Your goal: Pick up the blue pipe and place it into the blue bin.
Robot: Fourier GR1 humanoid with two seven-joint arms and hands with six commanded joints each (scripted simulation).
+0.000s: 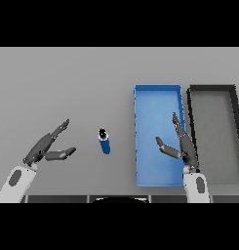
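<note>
A short blue pipe (105, 141) with a dark open end stands upright on the grey table, left of the blue bin (152, 100). Nothing lies in the bin. My left hand (45, 147) hovers open to the left of the pipe, fingers spread and pointing toward it, a clear gap between them. My right hand (182, 144) is open over the bin's right wall, fingers pointing away from me and thumb out to the left. Neither hand touches the pipe.
A black bin (235, 107) with a grey floor stands directly right of the blue bin, the two walls nearly touching. The table's near edge runs just below both forearms.
</note>
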